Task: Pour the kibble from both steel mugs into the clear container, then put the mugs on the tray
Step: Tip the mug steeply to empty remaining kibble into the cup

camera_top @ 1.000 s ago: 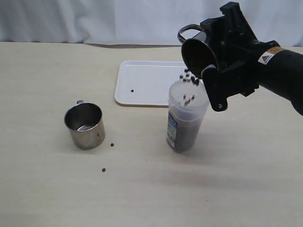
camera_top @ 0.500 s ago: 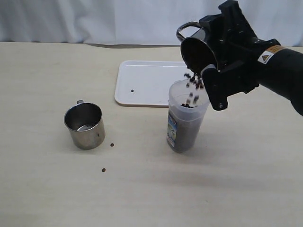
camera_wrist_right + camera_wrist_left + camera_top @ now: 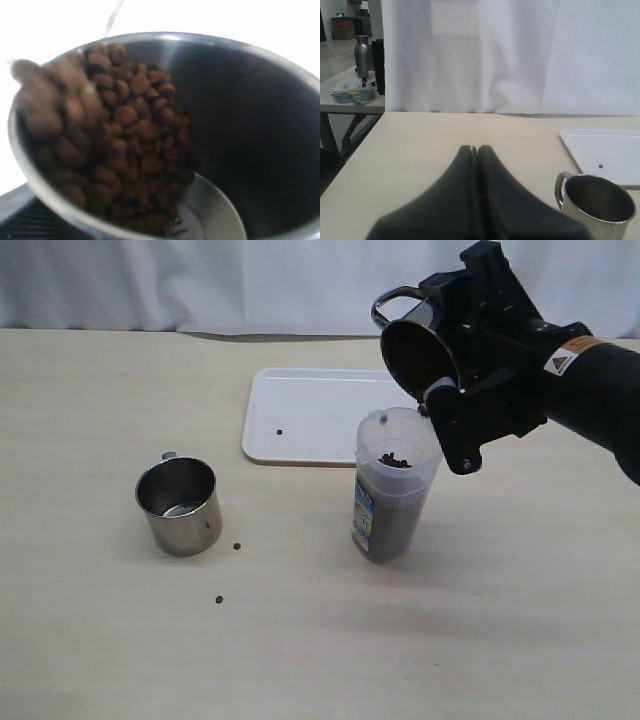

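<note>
Right jaws clamping tilted shiny steel mug [image 3: 417,355], round brown kibble [image 3: 125,145] inside, frosted cylindrical container [image 3: 393,502] just below, mid-air pellet stream no longer visible, left jaws pressed together.

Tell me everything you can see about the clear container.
The container is a tall, roughly cylindrical canister of frosted translucent plastic, wider at the rim, lid off. A small blue-and-white label sits low on its side. Dark kibble fills well over half of it. It stands upright on the table, just in front of the tray, not on it. A tilted mug hangs above its open mouth; whether anything touches the rim cannot be told.
</note>
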Robot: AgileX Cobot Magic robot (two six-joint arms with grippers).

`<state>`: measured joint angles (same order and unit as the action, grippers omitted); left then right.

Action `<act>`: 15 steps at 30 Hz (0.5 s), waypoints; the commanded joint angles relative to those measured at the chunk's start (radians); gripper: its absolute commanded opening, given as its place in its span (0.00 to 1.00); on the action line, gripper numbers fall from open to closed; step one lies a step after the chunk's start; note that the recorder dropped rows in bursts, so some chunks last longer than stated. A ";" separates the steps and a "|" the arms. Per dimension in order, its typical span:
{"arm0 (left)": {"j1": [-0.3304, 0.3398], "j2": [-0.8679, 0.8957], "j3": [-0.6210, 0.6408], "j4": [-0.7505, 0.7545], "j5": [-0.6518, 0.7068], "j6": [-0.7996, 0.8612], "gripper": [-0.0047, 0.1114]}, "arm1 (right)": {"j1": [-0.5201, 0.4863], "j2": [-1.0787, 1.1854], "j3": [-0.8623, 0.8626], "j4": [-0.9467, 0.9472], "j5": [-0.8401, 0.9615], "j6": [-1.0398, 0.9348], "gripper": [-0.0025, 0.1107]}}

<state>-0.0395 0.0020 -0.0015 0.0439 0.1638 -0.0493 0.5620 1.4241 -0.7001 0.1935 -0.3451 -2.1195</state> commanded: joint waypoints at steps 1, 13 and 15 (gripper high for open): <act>-0.006 -0.002 0.002 0.000 -0.013 -0.003 0.04 | -0.001 -0.006 -0.004 -0.007 -0.023 0.002 0.07; -0.006 -0.002 0.002 0.000 -0.013 -0.003 0.04 | -0.001 -0.006 -0.004 0.004 -0.022 0.002 0.07; -0.006 -0.002 0.002 0.000 -0.013 -0.003 0.04 | -0.001 -0.006 -0.004 0.004 -0.022 0.002 0.07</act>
<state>-0.0395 0.0020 -0.0015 0.0439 0.1638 -0.0493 0.5620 1.4241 -0.7001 0.1935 -0.3451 -2.1195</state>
